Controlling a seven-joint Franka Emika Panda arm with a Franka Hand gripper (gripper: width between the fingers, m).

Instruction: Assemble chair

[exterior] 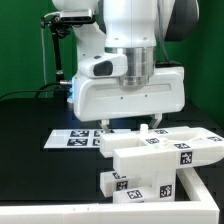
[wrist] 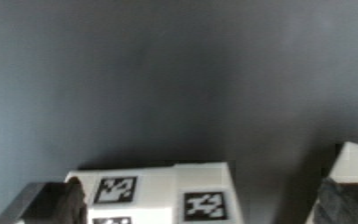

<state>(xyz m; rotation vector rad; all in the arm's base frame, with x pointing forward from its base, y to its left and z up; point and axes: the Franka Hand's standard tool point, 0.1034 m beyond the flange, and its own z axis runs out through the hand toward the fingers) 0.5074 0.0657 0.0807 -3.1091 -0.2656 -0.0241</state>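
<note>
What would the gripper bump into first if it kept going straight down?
The gripper would likely meet the white tagged chair piece between its open jaws; depth is unclear, so maybe the black table.

Green wall point(exterior: 20, 40) behind a black surface point(exterior: 25, 115)
The surface is unevenly lit (it is rendered dull grey in the wrist view); a white rail point(exterior: 50, 213) is set along its near edge, and a dark stand point(exterior: 68, 22) is seen at the exterior view's left.
</note>
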